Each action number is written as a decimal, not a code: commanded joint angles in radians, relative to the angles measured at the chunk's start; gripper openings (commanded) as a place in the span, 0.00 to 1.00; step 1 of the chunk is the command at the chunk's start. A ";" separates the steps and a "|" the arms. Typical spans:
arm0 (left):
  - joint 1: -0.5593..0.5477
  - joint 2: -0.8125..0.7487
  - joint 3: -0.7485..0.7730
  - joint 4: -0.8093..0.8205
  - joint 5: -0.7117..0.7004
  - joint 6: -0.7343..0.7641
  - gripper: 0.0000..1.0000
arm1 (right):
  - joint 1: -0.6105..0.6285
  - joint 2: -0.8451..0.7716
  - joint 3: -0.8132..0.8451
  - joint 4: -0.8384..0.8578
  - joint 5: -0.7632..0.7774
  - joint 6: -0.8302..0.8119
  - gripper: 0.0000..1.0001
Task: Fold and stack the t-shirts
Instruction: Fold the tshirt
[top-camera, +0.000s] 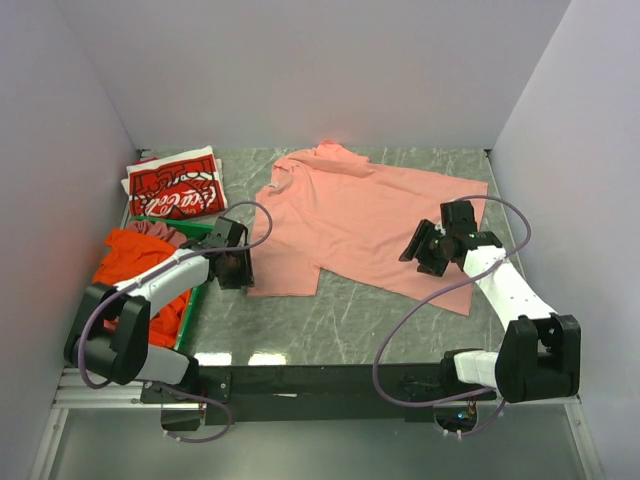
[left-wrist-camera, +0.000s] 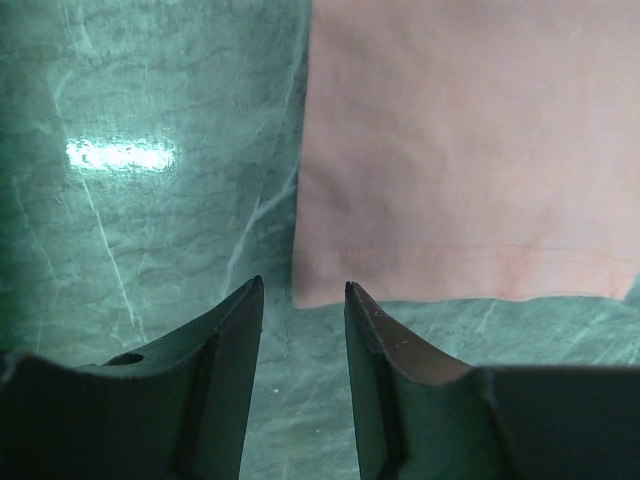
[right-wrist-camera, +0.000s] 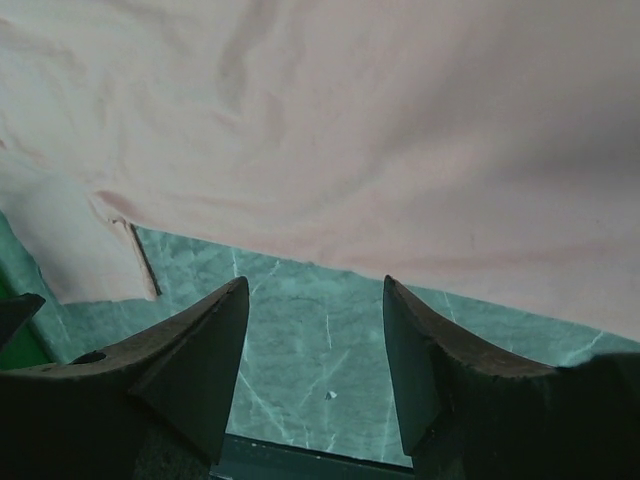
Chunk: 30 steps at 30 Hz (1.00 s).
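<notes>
The jaws stand apart with nothing between them, over the green marbled tabletop (right-wrist-camera: 320, 335), just short of the edge of the salmon-pink t-shirt (right-wrist-camera: 400, 130).

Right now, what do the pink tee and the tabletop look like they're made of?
Pink t-shirt: soft matte knit, probably cotton; it lies limp with soft wrinkles, and a stitched hem line shows in the left wrist view.
Tabletop: hard, glossy, green marble-look surface with white veins and lamp glare; real stone or printed laminate can't be told.
</notes>
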 joint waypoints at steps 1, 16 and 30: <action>-0.003 0.020 0.000 0.026 0.016 -0.013 0.43 | 0.003 -0.043 -0.018 0.028 0.009 0.013 0.63; -0.008 0.121 -0.004 0.039 0.030 -0.007 0.32 | 0.003 -0.092 -0.077 0.017 0.046 0.042 0.63; -0.009 0.137 0.020 0.055 0.071 0.030 0.01 | -0.189 -0.089 -0.134 -0.153 0.273 0.094 0.67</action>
